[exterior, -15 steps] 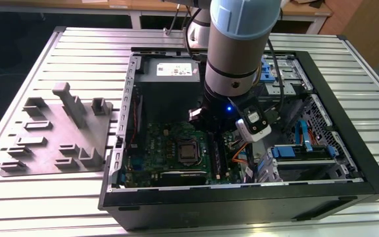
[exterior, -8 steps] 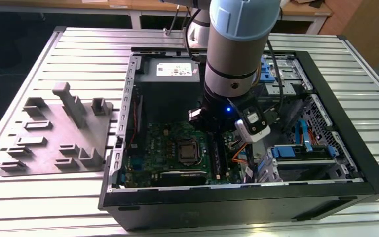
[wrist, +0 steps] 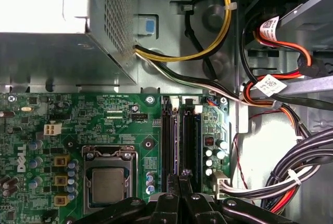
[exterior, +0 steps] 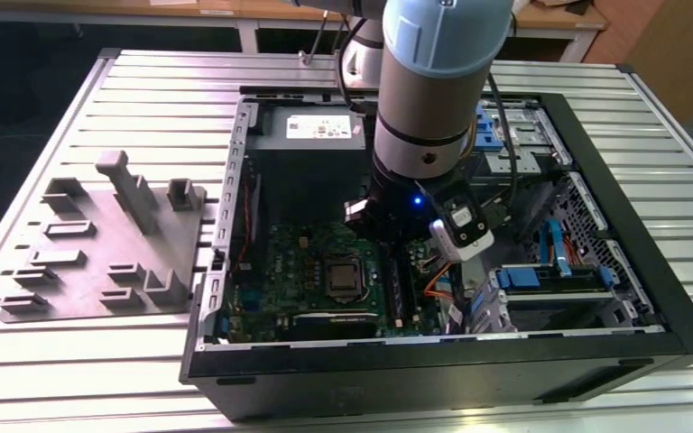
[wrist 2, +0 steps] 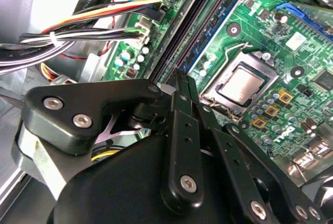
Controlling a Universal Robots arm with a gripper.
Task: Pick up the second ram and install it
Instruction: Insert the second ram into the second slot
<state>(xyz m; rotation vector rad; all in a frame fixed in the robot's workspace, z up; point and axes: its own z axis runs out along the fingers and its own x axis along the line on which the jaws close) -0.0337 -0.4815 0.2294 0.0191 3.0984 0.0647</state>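
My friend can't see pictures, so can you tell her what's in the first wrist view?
A black gripper, fingers pressed together, is poised over two long black memory slots on a green motherboard. A square CPU socket sits beside the slots, with a grey power supply box past the board and yellow, red and black cables bunched on the other side.

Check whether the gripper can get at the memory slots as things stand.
Probably yes: the gripper sits close over the memory slots in the open case, and the cable bundles lie to one side, not across them.
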